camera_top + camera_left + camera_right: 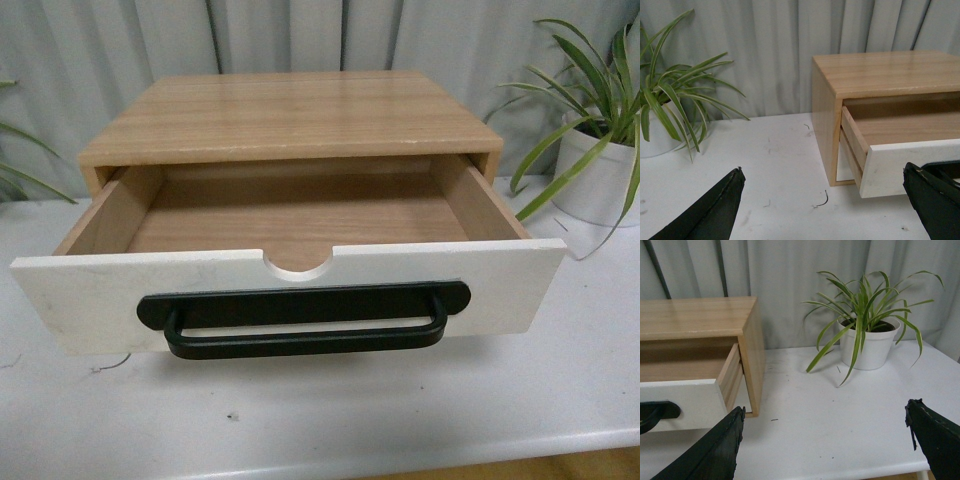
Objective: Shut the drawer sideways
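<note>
The drawer [290, 285] stands pulled far out of a light wood cabinet [290, 115] on the white table. Its white front panel carries a long black bar handle [305, 320] and a semicircular notch in the top edge; the inside is bare wood. Neither arm shows in the front view. My left gripper [825, 192] is open, low over the table beside the drawer's left end [900, 167]. My right gripper [825, 432] is open too, off the drawer's right end [690, 405], touching nothing.
A potted spider plant [867, 335] stands on the table right of the cabinet, and another plant [665, 110] stands to its left. Grey curtains hang behind. The table's front edge [400, 455] runs close below the drawer front.
</note>
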Action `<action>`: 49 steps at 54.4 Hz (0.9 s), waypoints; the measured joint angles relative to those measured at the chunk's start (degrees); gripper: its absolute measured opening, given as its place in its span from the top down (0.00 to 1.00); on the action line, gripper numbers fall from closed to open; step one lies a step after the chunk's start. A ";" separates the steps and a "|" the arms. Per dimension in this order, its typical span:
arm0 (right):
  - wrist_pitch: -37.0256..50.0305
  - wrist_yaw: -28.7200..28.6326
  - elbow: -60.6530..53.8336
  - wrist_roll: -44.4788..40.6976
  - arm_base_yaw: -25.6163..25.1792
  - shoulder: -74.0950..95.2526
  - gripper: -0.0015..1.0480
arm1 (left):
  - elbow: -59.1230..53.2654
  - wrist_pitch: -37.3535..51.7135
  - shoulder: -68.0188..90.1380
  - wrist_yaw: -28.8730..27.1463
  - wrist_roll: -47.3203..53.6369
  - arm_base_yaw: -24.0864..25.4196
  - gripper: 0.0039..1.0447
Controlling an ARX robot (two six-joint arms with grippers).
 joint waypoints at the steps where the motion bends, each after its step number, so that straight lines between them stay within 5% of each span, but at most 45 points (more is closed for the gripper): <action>1: 0.00 0.00 0.00 0.00 0.00 0.00 0.06 | 0.00 0.00 0.00 0.00 -0.02 0.00 0.06; 49: 0.00 0.00 0.00 0.00 0.00 0.00 0.06 | 0.00 0.00 0.00 0.00 -0.02 0.00 0.06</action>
